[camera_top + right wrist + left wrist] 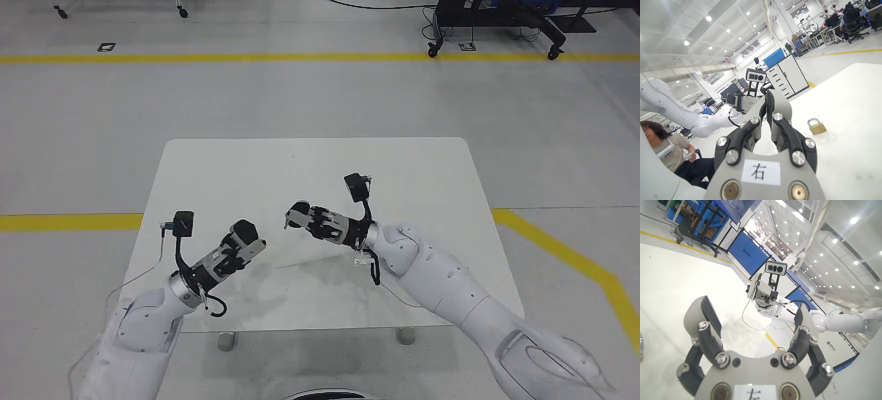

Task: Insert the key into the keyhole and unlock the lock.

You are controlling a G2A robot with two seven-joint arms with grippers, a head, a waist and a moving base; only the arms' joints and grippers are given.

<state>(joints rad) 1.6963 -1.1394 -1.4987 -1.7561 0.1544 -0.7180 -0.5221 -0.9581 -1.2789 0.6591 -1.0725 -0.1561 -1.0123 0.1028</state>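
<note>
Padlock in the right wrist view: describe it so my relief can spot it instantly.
Start from the white table, then find the right claw, shut above it. Near the claw's tip, apart from it, the padlock rests on the bare tabletop. Its brass body and silver shackle stand out against the white surface and grey-black claw.

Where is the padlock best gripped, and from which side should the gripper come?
Grip the padlock by its brass body, across the narrow sides, from the front: it seems to stand upright on the table, and the thin shackle may slip.
</note>
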